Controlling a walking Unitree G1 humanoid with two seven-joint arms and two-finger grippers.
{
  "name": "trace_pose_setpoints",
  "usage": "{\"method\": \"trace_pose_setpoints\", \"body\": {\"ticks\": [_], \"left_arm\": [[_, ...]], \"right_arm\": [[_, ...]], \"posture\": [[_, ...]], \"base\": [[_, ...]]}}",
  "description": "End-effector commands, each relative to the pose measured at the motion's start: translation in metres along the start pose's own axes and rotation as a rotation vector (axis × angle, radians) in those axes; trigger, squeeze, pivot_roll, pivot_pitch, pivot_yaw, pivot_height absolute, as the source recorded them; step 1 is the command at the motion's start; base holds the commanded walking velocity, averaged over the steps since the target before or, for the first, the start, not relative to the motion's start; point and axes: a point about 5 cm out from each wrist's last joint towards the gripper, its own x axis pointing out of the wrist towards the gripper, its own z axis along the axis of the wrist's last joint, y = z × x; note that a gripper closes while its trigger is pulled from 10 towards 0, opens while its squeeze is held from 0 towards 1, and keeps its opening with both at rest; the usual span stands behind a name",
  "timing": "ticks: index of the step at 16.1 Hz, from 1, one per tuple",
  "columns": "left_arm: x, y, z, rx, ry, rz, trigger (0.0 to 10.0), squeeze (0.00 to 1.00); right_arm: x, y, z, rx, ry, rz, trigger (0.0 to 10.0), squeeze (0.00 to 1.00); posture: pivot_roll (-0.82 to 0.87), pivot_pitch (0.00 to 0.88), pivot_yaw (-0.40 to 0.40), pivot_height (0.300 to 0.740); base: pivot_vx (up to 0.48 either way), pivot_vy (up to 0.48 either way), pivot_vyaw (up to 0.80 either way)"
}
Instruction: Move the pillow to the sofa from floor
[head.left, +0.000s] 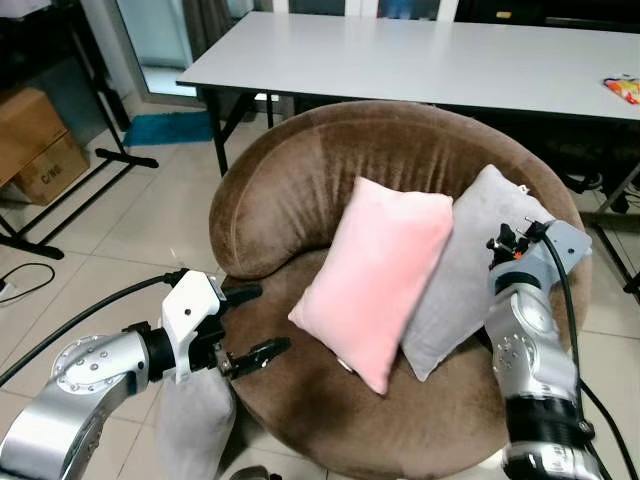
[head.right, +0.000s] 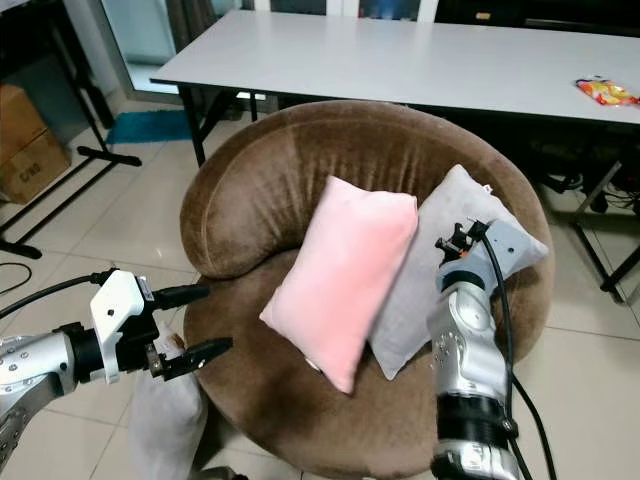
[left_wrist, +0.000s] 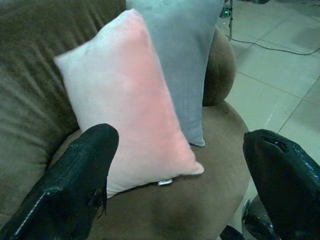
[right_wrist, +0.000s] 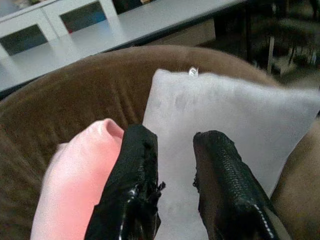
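A pink pillow (head.left: 375, 280) leans against the backrest of the round brown sofa (head.left: 290, 190). Beside it, overlapping from the right, rests a grey pillow (head.left: 465, 270). Another grey pillow (head.left: 195, 420) lies on the floor by the sofa's front left, under my left arm. My left gripper (head.left: 258, 322) hovers open over the seat's left edge, pointing at the pink pillow (left_wrist: 125, 100), with nothing between its fingers (left_wrist: 75, 185). My right arm (head.left: 530, 330) stands in front of the grey pillow. My right gripper (right_wrist: 175, 140) sits just over the grey pillow (right_wrist: 225, 110), narrowly open and holding nothing.
A long white table (head.left: 420, 60) stands right behind the sofa, with a snack packet (head.left: 622, 88) on its right end. Cardboard boxes (head.left: 35, 140) and black stand legs (head.left: 70, 190) are at the left. A cable (head.left: 20, 280) lies on the tiled floor.
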Motion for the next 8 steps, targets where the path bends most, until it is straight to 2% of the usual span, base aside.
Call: {"method": "trace_pose_setpoints", "body": {"ticks": [1,2,3,4,5,7,8], "left_arm": [[-0.001,0.001,0.005,0.020,-0.020,0.016,10.0,0.01],[-0.002,0.003,0.007,0.031,-0.039,0.064,10.0,0.00],[-0.002,0.005,0.008,0.037,-0.058,0.141,10.0,0.00],[-0.001,0.008,0.009,0.030,-0.087,0.214,10.0,0.00],[-0.001,0.009,0.009,0.018,-0.104,0.268,10.0,0.00],[-0.002,0.013,0.010,0.013,-0.119,0.387,10.0,0.00],[-0.004,0.015,0.009,0.020,-0.119,0.438,10.0,0.00]], "right_arm": [[-0.003,0.002,0.012,-0.023,-0.040,0.011,10.0,1.00],[-0.008,0.001,0.022,0.013,-0.070,0.022,10.0,1.00],[-0.016,0.003,0.032,-0.029,-0.127,0.055,10.0,0.60],[-0.024,0.010,0.035,-0.064,-0.128,0.137,10.0,0.00],[-0.033,0.022,0.031,-0.048,-0.091,0.268,10.0,0.00],[-0.052,0.041,0.020,-0.109,-0.036,0.419,10.0,0.00],[-0.058,0.051,0.014,-0.146,-0.020,0.482,10.0,0.00]], "posture": [[-0.05,0.000,0.024,0.740],[-0.06,0.000,0.031,0.740],[-0.06,0.000,0.031,0.740],[-0.06,0.000,0.032,0.740],[-0.06,0.000,0.027,0.740],[-0.04,0.000,0.009,0.740],[-0.03,0.000,-0.001,0.740]], "base": [[0.000,0.000,0.00],[0.000,0.000,0.00],[0.000,0.000,0.00],[0.000,0.000,0.00],[0.000,0.000,0.00],[0.000,0.000,0.00],[0.000,0.379,0.00]]}}
